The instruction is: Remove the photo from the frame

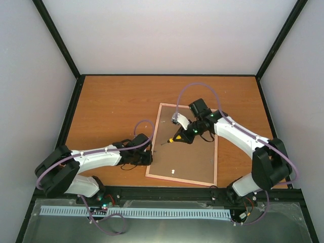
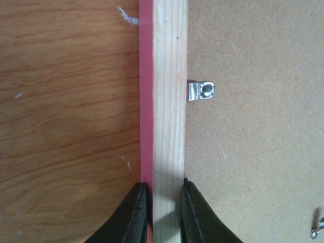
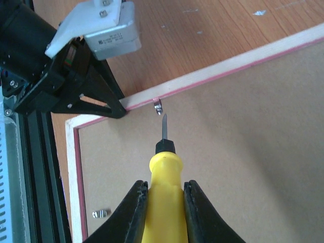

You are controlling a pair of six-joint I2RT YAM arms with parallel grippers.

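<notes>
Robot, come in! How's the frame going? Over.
Left gripper clamps frame edge. Right gripper holds screwdriver, tip near clip. Backing board on, photo hidden.

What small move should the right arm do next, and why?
Probably ease the screwdriver forward until its tip meets the metal tab, then swivel that off the backing board. The tip hovers just short of it, and the left gripper clamps the frame.
</notes>
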